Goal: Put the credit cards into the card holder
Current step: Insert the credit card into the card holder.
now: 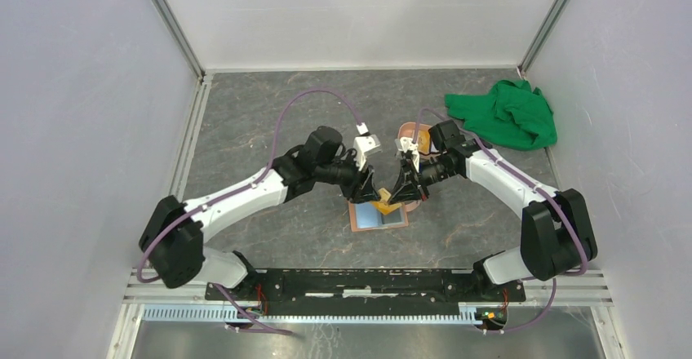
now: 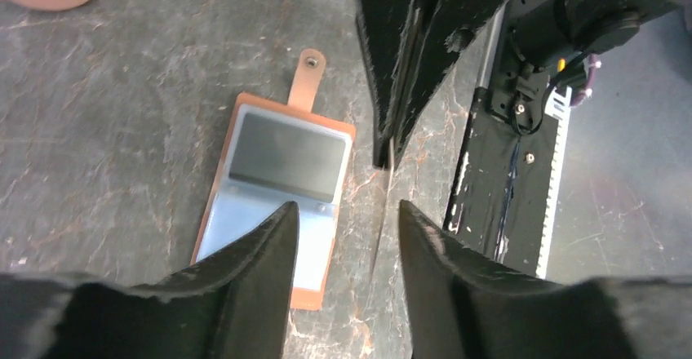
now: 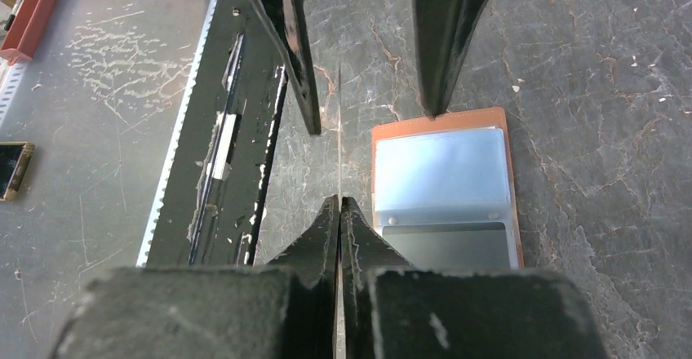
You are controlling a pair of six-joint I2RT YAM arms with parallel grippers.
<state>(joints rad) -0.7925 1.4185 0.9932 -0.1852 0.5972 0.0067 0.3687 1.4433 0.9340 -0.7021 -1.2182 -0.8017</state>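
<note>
Your right gripper [image 3: 339,204] is pressed together on the orange-yellow card [image 1: 382,202], holding it upright and on edge over the table [image 1: 269,122]. It hangs just beside the long side of the card holder [image 2: 277,163], which lies unfolded and flat with its snap tab [image 2: 309,72] stretched out. Your left gripper [image 2: 347,210] is spread, with 1 finger on each side of that card, and as far as the wrist views show it touches nothing. This looks like a handover or a 2-handed regrasp, so close the left only once the card is centred. In both wrist views it sits much nearer 1 finger than the other, and an off-centre squeeze could bend or twist the thin plastic. Shift the left sideways first, pinch clear of the right fingertips, and open the right only after the left has a firm hold. Then tilt the card flat toward a pocket mouth rather than dragging it across the leather
</note>
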